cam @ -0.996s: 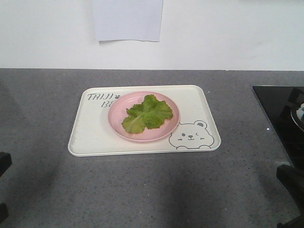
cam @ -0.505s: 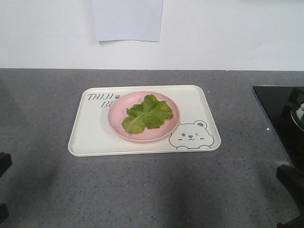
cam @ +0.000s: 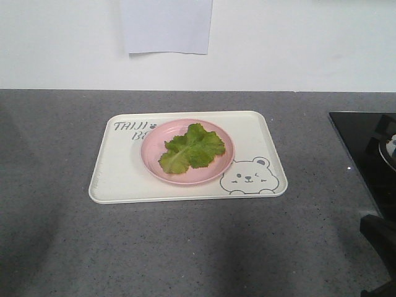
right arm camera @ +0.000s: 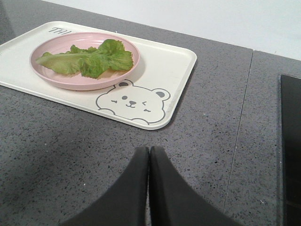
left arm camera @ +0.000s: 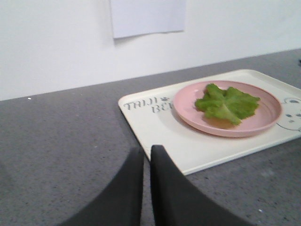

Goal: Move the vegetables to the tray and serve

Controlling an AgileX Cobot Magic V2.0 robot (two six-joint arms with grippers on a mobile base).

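A green lettuce leaf (cam: 192, 148), the vegetables, lies on a round pink plate (cam: 151, 162). The plate stands on the cream tray (cam: 117, 180) with the bear face, in the middle of the grey counter. In the left wrist view my left gripper (left arm camera: 146, 149) is shut and holds nothing. It is held high, well to the left of the tray, short of the lettuce (left arm camera: 228, 102). My right gripper (right arm camera: 149, 149) is also shut and empty, over bare counter in front of the tray's (right arm camera: 178, 66) bear corner. The lettuce (right arm camera: 91, 60) is to its upper left.
A black cooktop (cam: 362, 145) lies at the right edge of the counter, with a round rim of something at its far right. A dark part of my right arm (cam: 378, 238) shows at the bottom right. A paper sheet (cam: 167, 25) hangs on the white wall behind.
The dark shape of my left gripper at the left edge of the front view has gone out of that view. Tray, plate and lettuce have not moved.
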